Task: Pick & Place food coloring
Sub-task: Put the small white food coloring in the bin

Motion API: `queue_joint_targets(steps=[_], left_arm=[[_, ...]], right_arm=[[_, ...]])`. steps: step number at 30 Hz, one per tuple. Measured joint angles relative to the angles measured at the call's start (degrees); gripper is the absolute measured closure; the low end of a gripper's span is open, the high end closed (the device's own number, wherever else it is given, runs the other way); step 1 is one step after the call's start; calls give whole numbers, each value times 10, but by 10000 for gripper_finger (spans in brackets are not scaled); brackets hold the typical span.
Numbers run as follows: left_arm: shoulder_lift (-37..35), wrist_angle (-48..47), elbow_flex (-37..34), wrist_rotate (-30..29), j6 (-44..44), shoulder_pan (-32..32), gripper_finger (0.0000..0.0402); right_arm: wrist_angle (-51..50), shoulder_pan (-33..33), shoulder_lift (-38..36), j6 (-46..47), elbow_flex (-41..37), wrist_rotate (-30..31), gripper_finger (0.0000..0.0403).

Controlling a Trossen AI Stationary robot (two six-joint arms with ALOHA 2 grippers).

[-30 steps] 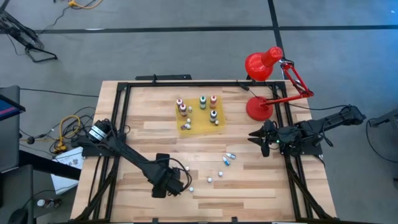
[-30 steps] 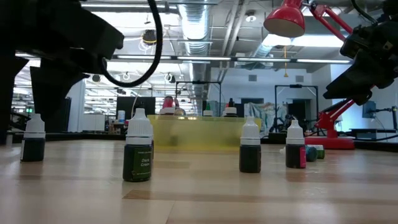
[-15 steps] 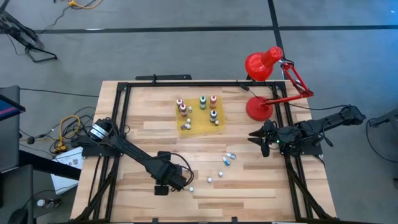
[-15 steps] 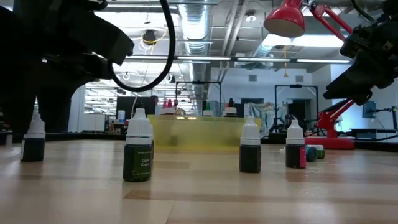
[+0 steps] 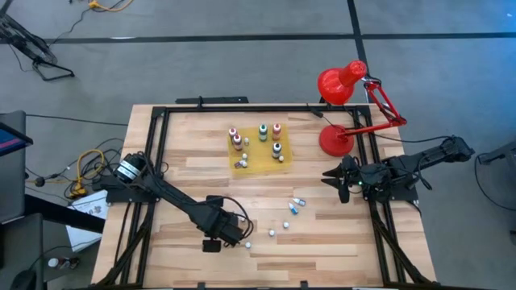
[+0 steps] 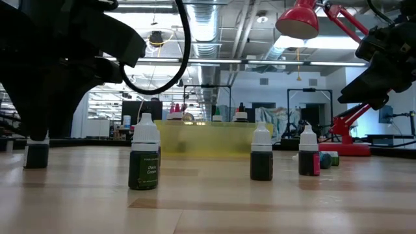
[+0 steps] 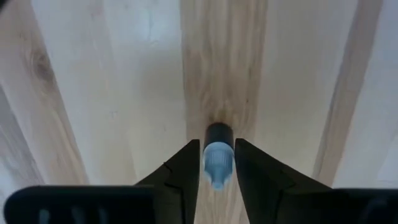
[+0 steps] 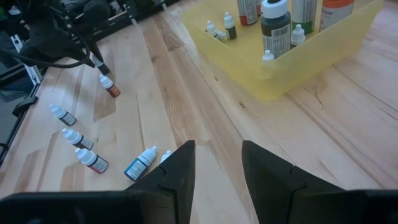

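I am pinching a tiny bottle (image 7: 217, 155) standing on the table (image 5: 339, 242) by its cap with my left tool (image 7: 217, 163), gently, since it looks light and slippery, while my right tool (image 8: 217, 163) is waiting spread.

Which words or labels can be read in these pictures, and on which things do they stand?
"Dark Green": on the label of the nearest dropper bottle in the low view.
Labels of the bottles in the yellow tray, right wrist view: print too blurred to read.
Other bottles on the table: too small to read.
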Motion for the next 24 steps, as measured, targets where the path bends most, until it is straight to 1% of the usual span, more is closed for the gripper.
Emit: queue_joint_targets(steps=[5, 13, 15, 18, 21, 24], left_arm=[[0, -11, 0, 0, -28, 0, 294], [0, -13, 0, 4, -44, 0, 246], [0, -11, 0, 4, -44, 0, 240], [0, -11, 0, 7, -43, 0, 245], [0, -11, 0, 20, -43, 0, 266], [0, -11, 0, 20, -43, 0, 291]], right_arm=[[0, 0, 0, 0, 0, 0, 281], [0, 0, 0, 0, 0, 0, 281], [0, 0, 0, 0, 0, 0, 281], [0, 0, 0, 0, 0, 0, 281], [0, 0, 0, 0, 0, 0, 281], [0, 0, 0, 0, 0, 0, 281]])
